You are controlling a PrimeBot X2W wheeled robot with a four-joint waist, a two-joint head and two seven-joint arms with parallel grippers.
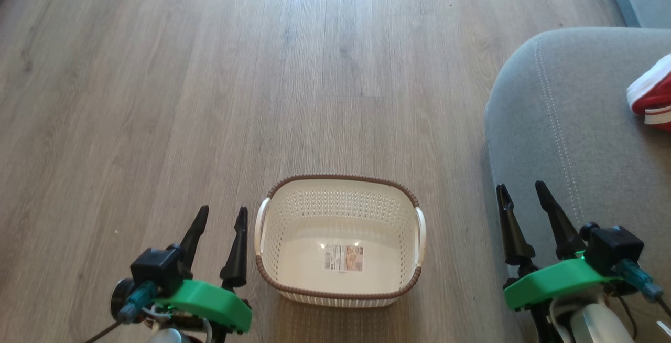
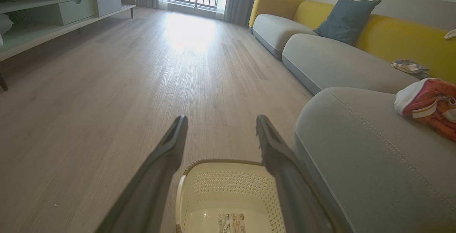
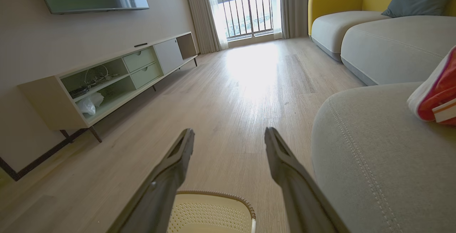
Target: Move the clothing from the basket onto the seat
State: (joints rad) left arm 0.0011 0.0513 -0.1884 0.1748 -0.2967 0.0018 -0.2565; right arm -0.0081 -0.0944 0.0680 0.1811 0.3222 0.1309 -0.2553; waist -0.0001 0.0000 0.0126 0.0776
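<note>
A pale wood floor (image 1: 157, 96) lay under the basket (image 1: 341, 177), its label sticker (image 1: 343, 257) showing on the bare bottom. Just left of the basket the left hand (image 1: 223, 208) hung spread wide, holding nothing; right of it the right hand (image 1: 521, 185) hung likewise. Farther right of the basket, the clothing (image 1: 652, 96) lay on the grey seat (image 1: 566, 138).

The clothing (image 1: 654, 96) is cut off by the head view's right edge.

Spread fingers (image 2: 156, 176) hang either side of the basket (image 2: 228, 185) on the floor (image 2: 142, 83), beside the seat (image 2: 374, 161) bearing clothing (image 2: 431, 103).
</note>
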